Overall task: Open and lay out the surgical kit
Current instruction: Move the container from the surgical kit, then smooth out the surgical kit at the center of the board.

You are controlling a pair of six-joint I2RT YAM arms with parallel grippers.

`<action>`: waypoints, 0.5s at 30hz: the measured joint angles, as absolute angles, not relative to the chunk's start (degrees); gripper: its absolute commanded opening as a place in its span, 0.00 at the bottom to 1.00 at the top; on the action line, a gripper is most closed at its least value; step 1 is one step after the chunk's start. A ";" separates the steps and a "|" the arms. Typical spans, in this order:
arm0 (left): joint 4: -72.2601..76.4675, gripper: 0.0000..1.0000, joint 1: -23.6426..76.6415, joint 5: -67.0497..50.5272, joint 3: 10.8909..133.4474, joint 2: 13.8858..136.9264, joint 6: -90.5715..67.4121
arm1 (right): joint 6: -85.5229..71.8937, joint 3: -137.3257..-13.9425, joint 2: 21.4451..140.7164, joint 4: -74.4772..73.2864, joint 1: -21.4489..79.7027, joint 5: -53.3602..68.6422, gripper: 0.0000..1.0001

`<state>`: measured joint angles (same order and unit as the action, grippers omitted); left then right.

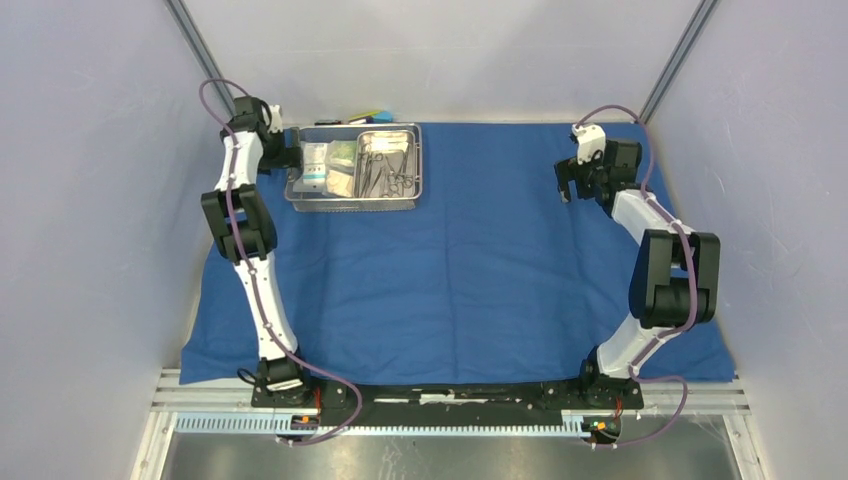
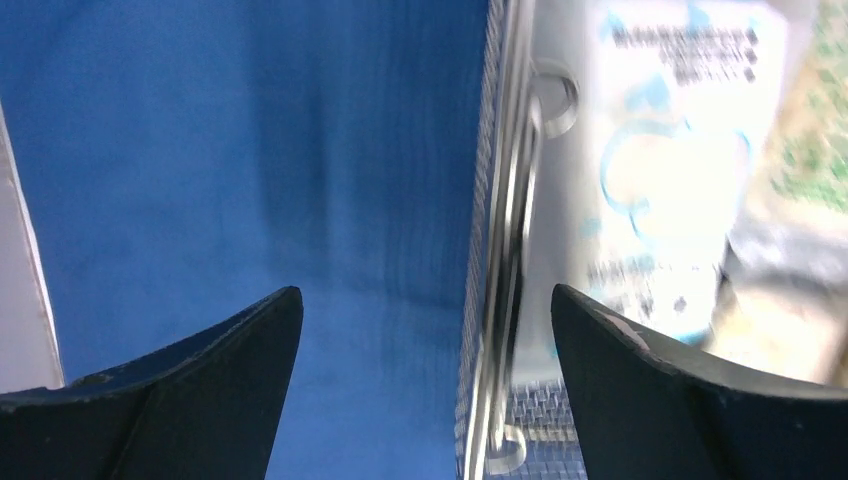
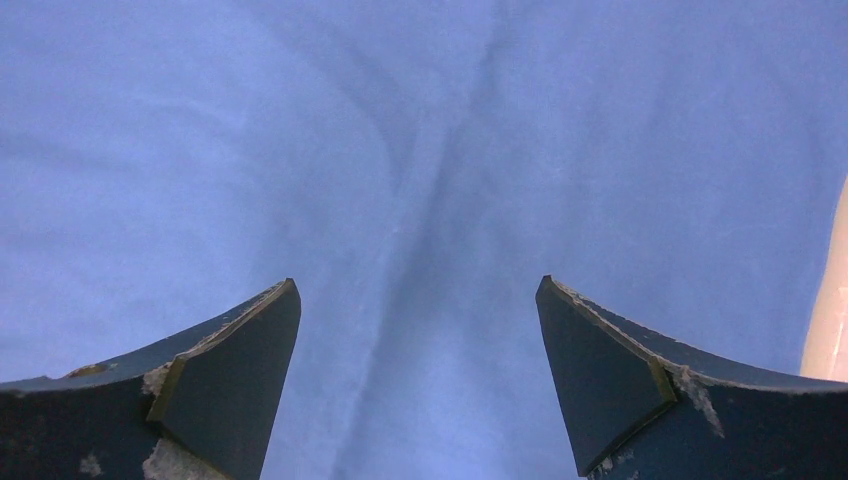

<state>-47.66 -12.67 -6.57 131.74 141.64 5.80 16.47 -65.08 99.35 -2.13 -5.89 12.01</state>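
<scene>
The large blue cloth wrap [image 1: 470,290] lies opened flat over the tabletop, a few soft creases running across it, from the arms' bases out to the far wall. Farther out, at about 2 o'clock, the right pincer [image 1: 565,185] hangs over bare cloth with its jaws wide apart and nothing between them.

At about 11 o'clock the rectangular wire-mesh steel tray [image 1: 355,205] sits on the cloth near its far edge. The clear packets [image 1: 315,165] fill the tray's left half and the slim metal instruments [image 1: 385,170] lie in its right half. The left pincer [image 2: 425,292] is at the tray's 9 o'clock end, spread open and gripping nothing, one finger over the cloth and the other over the packets, with the tray's wall between them.

The unwrapping looks done, and laying out the contents is what remains. To do that well, the left pincer should lift clear of the wall before closing, so it does not snag the mesh. It should then pinch one packet by an edge, since the film looks slippery. Each piece belongs on bare cloth toward 6 o'clock, well apart from the others.
</scene>
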 measured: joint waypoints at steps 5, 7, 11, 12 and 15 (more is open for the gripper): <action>-42.41 1.00 -14.33 -10.61 112.09 125.95 6.98 | 21.67 -61.47 93.54 -5.89 -4.27 12.71 0.97; -40.97 1.00 -15.07 -12.69 102.39 116.66 9.63 | 22.81 -60.73 92.60 -6.83 -4.01 12.71 0.97; -40.07 1.00 -15.99 -17.28 85.65 99.13 18.68 | 23.86 -60.51 92.84 -7.97 -3.33 12.08 0.97; -40.49 1.00 -15.92 -18.39 81.73 95.53 21.39 | 23.77 -60.73 93.36 -8.03 -3.09 11.79 0.97; -41.47 1.00 -15.62 -20.25 71.13 89.52 28.77 | 22.87 -62.98 96.86 -7.88 -2.35 11.22 0.97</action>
<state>-41.47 -15.62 -20.25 71.13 89.52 28.77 22.87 -62.98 96.86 -7.88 -2.35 11.22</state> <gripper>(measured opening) 0.995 0.972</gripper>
